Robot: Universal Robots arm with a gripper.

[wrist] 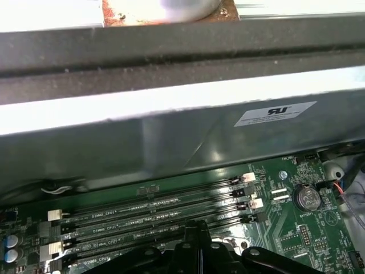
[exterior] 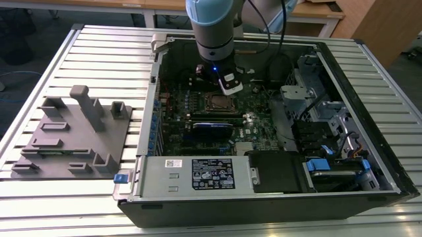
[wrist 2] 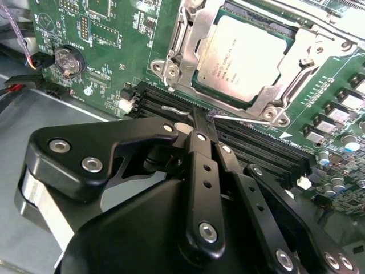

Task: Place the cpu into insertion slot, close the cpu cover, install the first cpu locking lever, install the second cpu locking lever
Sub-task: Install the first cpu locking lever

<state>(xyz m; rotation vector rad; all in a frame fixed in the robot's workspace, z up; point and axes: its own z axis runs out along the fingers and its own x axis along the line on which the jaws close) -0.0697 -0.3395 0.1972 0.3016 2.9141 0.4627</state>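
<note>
Pale silvery square cpu point(wrist 2: 245, 57) sits in the brown-rimmed square insertion slot point(wrist 2: 225, 96), with the thin silvery metal cpu cover point(wrist 2: 195, 37) down over it. Black gripper point(wrist 2: 199, 128) has its fingers pressed together, empty, with the tip at the thin wire locking lever point(wrist 2: 245, 118). Judgement: press steadily, staying clear of the long black memory slots point(wrist 2: 256, 142).

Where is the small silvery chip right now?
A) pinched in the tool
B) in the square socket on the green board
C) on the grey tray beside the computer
B: the cpu lies flat on the green board, framed by the cpu cover, apart from the tool.
</note>
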